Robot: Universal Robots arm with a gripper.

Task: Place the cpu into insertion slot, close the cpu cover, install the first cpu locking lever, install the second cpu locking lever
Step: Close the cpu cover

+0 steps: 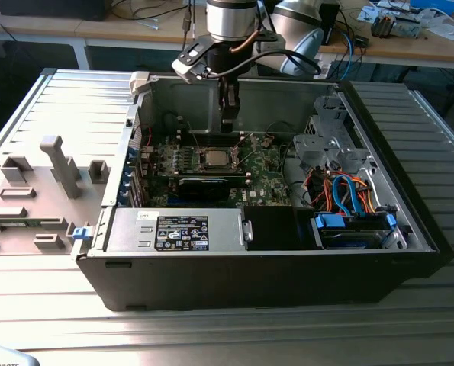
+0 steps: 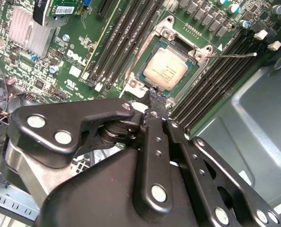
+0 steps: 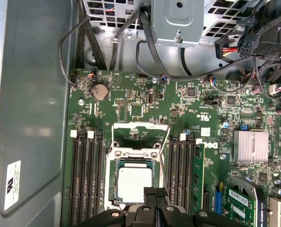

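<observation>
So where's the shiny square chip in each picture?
Exterior view: the cpu lies on the green motherboard, just under the hand in the picture.
First wrist view: the cpu sits between the long black memory slots, right by the hand.
Second wrist view: the cpu sits just past the hand.
Shared landmark: the hand, close to the cpu every time.

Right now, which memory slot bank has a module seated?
The heatsink-side bank: a green module stands in its outermost slot, nearest the silver heatsink. The wall-side bank, against the grey case wall, has only bare black slots.
</observation>
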